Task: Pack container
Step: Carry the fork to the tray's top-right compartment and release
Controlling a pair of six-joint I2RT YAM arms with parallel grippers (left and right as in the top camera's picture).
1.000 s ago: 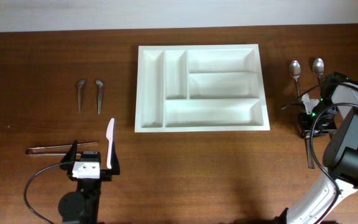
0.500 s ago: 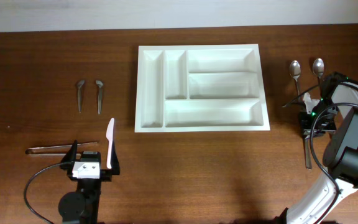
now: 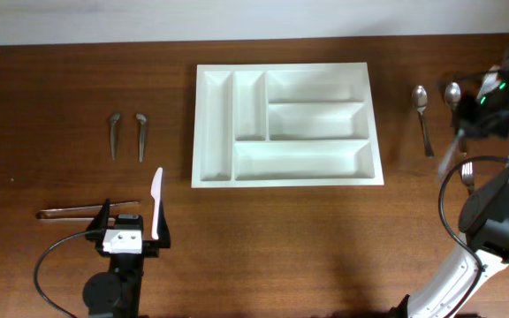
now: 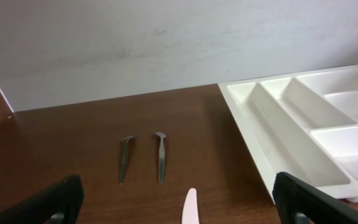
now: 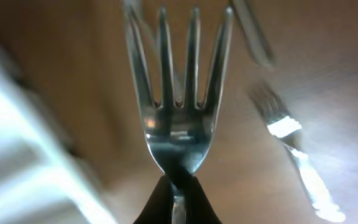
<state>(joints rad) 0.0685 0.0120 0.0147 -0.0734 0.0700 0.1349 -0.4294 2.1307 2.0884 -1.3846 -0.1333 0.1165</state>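
The container (image 3: 200,124) is a large white tray with five empty compartments at the table's middle; it also shows in the left wrist view (image 4: 272,155) and as a white blur in the right wrist view (image 5: 11,149). My right gripper (image 3: 471,124) is raised off the table to the right of the tray and is shut (image 5: 178,186) on a metal fork (image 5: 178,118), tines pointing away. My left gripper (image 3: 132,237) is open (image 4: 182,214) near the front left, with a white plastic knife (image 3: 155,201) lying between its fingers (image 4: 190,208).
Two spoons (image 3: 422,110) (image 3: 452,92) and a second fork (image 3: 467,177) lie right of the tray. Two short metal pieces (image 3: 113,132) (image 3: 140,134) lie left of it. Metal tongs (image 3: 82,211) lie by the left gripper.
My right gripper has lifted the fork off the table and moved up and back with it. A second fork on the table is now uncovered. The left arm has not moved.
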